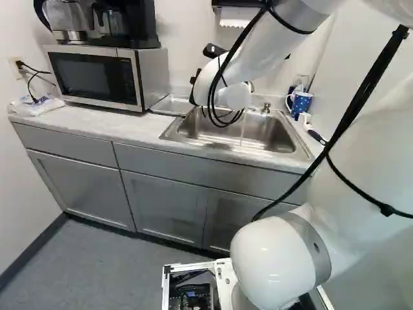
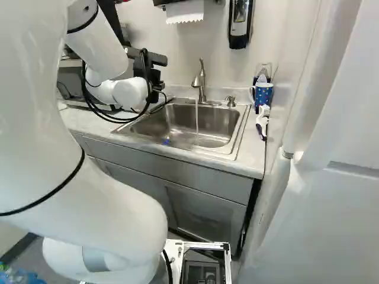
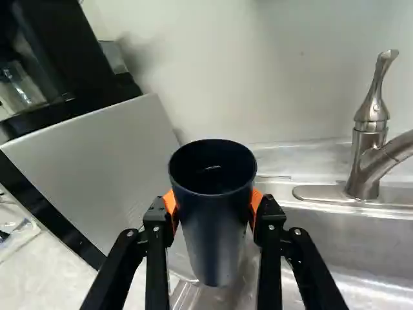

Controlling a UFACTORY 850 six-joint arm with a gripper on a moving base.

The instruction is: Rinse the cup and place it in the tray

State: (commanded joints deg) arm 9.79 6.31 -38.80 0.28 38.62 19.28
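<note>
The black two-fingered claw (image 3: 213,201) pinches the dark blue, tapering cup (image 3: 215,248) between its orange pads (image 3: 170,204), upright, probably to keep the mouth free for rinsing. Beside the claw, the brushed-metal faucet (image 3: 370,158) runs clear of the cup; the shallow silvery tray (image 1: 170,104) lies lower, handy for draining.

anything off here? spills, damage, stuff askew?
One oddity: the faucet is running into the sink with nothing under the stream, while the claw holds the cup off to one side. Also a small blue spot in the sink, can't tell what. No obvious spill or damage.
</note>
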